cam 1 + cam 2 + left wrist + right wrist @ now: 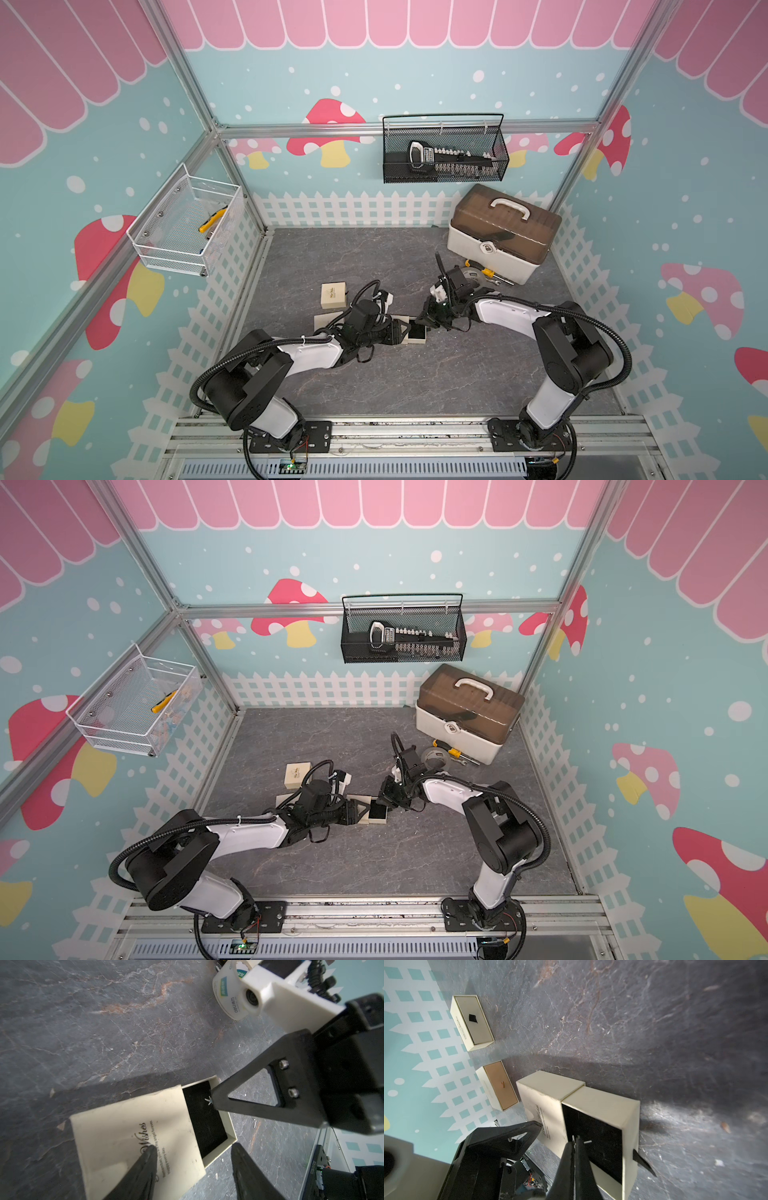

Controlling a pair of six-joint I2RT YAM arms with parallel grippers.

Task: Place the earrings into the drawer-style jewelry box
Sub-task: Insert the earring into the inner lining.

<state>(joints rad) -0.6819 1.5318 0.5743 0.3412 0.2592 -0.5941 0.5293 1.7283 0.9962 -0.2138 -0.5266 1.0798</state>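
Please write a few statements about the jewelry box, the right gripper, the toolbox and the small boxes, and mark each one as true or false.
1. The drawer of the jewelry box is pulled partly out. True.
2. The right gripper has its fingers wide open. False: they are shut, with the star-shaped earring at their tip, over the drawer's black lining.
3. The toolbox has its lid open. False: the lid is closed.
4. Two more small beige boxes lie on the table. True.
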